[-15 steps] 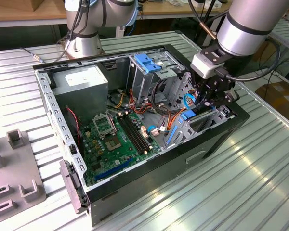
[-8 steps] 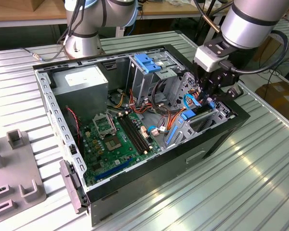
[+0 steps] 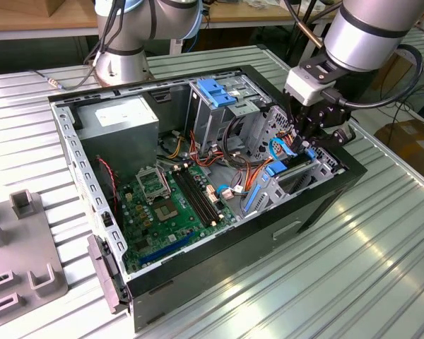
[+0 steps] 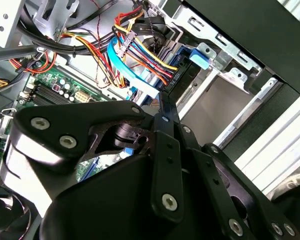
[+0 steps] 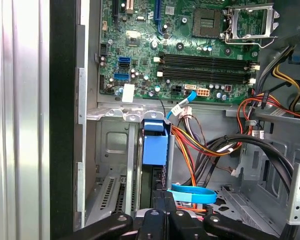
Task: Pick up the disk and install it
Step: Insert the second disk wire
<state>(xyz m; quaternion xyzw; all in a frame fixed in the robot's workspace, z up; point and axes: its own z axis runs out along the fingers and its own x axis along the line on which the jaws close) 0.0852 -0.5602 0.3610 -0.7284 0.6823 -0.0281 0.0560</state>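
One arm reaches down into the open computer case (image 3: 318, 205) lying on its side on the slatted metal table (image 3: 381, 268), and its black pincer (image 3: 312, 141) sits at the drive bay in the case corner farthest from the grey power-supply box (image 3: 120, 123). The disk (image 3: 297, 166) stands on edge in that bay, blue rails along its sides; in the first wrist view its dark edge (image 5: 155, 185) runs down a metal slot beneath a blue plastic tab (image 5: 155, 142), with the pincer's linkage (image 5: 162, 220) directly over it. The pincer is pressed together, not pinching the disk, with its tips among the bay and cables. A blue flat cable (image 3: 277, 150) loops right beside the pincer, and bundles of red, yellow and orange wires (image 4: 150, 55) crowd the bay. Toward the middle of the case lies the green motherboard (image 3: 173, 205), and beside the power-supply box stands the metal drive cage with its blue handle (image 3: 215, 92)
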